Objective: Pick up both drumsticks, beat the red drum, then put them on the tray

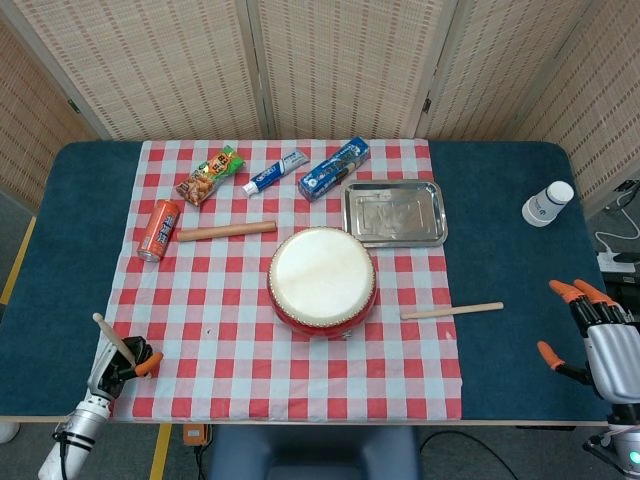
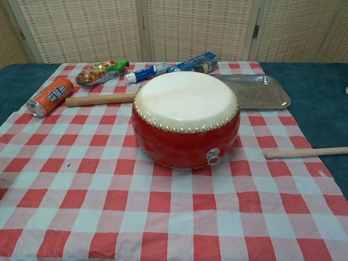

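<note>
Left hand (image 1: pixel 120 362), at the table's near-left corner, grips a pale wooden drumstick (image 1: pixel 112 336) that angles up and away from it. Right hand (image 1: pixel 600 335) hovers open off the near-right edge, orange-tipped fingers spread, holding nothing. A second pale wooden drumstick (image 1: pixel 452 310) lies on the red-checked cloth (image 1: pixel 240 350), right of the round red drum (image 1: pixel 322 280). Behind the drum sits the rectangular metal tray (image 1: pixel 395 213), seemingly just apart from it.
</note>
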### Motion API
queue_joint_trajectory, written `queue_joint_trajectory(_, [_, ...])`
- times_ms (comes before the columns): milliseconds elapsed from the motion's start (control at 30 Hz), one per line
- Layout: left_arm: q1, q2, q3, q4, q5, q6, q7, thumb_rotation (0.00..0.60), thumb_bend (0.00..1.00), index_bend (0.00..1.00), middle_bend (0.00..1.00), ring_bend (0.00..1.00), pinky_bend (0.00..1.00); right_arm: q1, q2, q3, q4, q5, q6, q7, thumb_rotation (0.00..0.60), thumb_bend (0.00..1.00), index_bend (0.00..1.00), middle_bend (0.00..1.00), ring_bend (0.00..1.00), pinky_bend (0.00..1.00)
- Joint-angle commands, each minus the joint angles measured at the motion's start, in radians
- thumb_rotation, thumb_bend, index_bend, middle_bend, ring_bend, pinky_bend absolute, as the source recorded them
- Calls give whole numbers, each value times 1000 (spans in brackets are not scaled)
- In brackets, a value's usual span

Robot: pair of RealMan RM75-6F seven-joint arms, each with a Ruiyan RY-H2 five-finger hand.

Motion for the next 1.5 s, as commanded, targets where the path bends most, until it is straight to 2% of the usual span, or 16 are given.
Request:
queue_joint_trajectory(33, [2, -12, 12, 17, 9, 8, -2, 566, 208, 848, 898, 767, 783, 0, 0, 0, -1, -1, 0, 2, 600, 189, 148, 180, 14, 162])
queue_joint_trajectory(200, [2, -38, 25, 48, 10, 12, 3, 595, 210, 883, 928, 796, 795, -1, 1, -1, -2, 0, 0, 5, 600, 189, 148, 180, 14, 162])
queue_joint_trajectory(333, [3, -62, 26, 82, 3, 15, 25, 600, 244, 930, 972, 841, 878, -2, 3, -1, -3, -1, 4, 8, 600, 190, 147, 181, 13, 162])
queue_joint_trajectory(700, [6, -96, 31, 138, -9, 20, 64, 600, 440, 986, 1000, 881, 997, -2, 4, -1, -6, -3, 4, 8, 600, 189, 147, 181, 14, 162])
queue_joint_trajectory(933, [4, -102, 32, 154, -11, 25, 90, 600, 731, 1000, 1000, 942, 1000, -3, 4, -1, -10, -7, 9, 5, 600, 189, 146, 180, 14, 162])
queue_joint_trajectory(1033, [2, -101, 35, 156, -6, 30, 131, 600, 811, 1000, 1000, 965, 1000, -5, 4, -2, -9, -9, 12, 10, 600, 189, 146, 180, 13, 162])
queue_joint_trajectory(1300, [-12, -52, 44, 99, 16, 46, 208, 600, 848, 1000, 1000, 1000, 1000, -10, 4, -4, -2, -12, 20, 24, 600, 189, 145, 181, 13, 163])
queue_joint_trajectory(1400, [-26, -5, 43, 50, 28, 55, 295, 600, 850, 1000, 1000, 1000, 1000, -8, 6, -7, -5, -6, 7, 40, 600, 189, 147, 181, 15, 163])
queue_joint_trajectory(1500, [-46, 53, 45, -1, 43, 51, 435, 600, 857, 1000, 1000, 1000, 1000, -1, 19, -8, -23, 15, -22, 55, 600, 189, 159, 181, 38, 174])
